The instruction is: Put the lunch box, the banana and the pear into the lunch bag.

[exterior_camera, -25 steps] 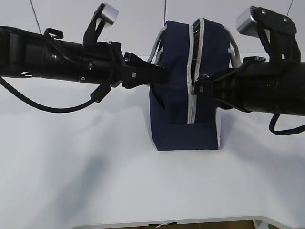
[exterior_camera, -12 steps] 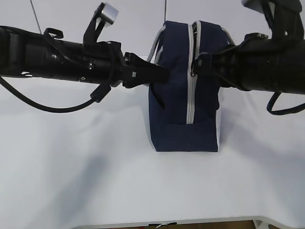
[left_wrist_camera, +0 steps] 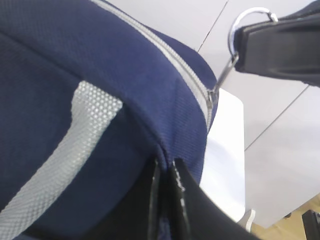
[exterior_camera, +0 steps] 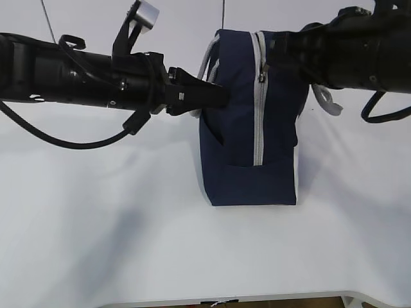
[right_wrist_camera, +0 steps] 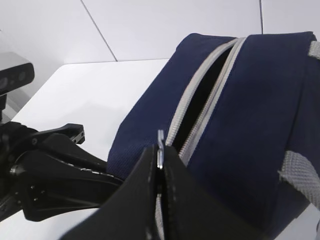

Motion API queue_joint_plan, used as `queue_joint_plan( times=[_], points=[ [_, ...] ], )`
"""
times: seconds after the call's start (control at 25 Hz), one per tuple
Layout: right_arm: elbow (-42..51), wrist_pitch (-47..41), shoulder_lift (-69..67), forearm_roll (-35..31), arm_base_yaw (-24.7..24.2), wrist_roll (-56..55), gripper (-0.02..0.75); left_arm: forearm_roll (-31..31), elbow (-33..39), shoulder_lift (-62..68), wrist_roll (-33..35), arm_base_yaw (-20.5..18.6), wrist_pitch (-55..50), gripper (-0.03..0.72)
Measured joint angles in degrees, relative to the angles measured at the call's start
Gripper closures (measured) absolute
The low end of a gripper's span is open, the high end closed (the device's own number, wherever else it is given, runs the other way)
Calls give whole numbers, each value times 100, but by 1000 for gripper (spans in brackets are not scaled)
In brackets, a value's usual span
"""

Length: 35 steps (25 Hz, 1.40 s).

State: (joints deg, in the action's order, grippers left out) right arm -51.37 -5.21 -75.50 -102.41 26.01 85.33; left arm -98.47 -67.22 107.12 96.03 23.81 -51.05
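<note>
Navy-blue boxy fabric lunch bag [exterior_camera: 250, 122], grey zipper [right_wrist_camera: 210, 85] partly open.
Left gripper [left_wrist_camera: 167, 200] pinching fabric, right gripper [right_wrist_camera: 159, 165] clamped on ring pull [left_wrist_camera: 250, 22]; all 3 items packed, unseen.

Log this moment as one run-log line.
left gripper: shut, pinching lunch bag fabric | right gripper: shut on zipper pull | zipper: part open at top | food items: not in view

Bag [exterior_camera: 237, 128]: matt navy woven cloth, fine grainy weave. Handles [left_wrist_camera: 75, 145]: grey coarse mesh webbing. Zipper tape [right_wrist_camera: 200, 105]: pale grey fabric. Ring pull [left_wrist_camera: 250, 17]: shiny metal. Table [exterior_camera: 128, 244]: smooth matt white.
</note>
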Motion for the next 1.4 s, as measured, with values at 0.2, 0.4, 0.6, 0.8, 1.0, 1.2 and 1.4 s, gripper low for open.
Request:
queue_joint_plan(
  times=[0.2,0.4,0.6,0.8,1.0,1.2,1.4],
  points=[
    [-127,134,-84,0,0,-3,720,14,0,0,-74,0,0,697],
    [-512,181,-431,-22,0,-3,720,48,0,0,-102,0,0,697],
    [-879,304,-742,-37,0,-3,720,62,0,0,-102,0,10,697],
    [-1174,403,-974,-47,-76,-13,720,74,0,0,-106,0,21,697],
    [-1556,415,-1239,-57,-293,-38,720,74,0,0,-115,0,21,697],
    [-2039,354,-1649,-57,-419,-38,720,52,0,0,-115,0,41,697],
    [-2548,341,-2105,-57,-491,-38,720,52,0,0,-115,0,53,697]
  ],
)
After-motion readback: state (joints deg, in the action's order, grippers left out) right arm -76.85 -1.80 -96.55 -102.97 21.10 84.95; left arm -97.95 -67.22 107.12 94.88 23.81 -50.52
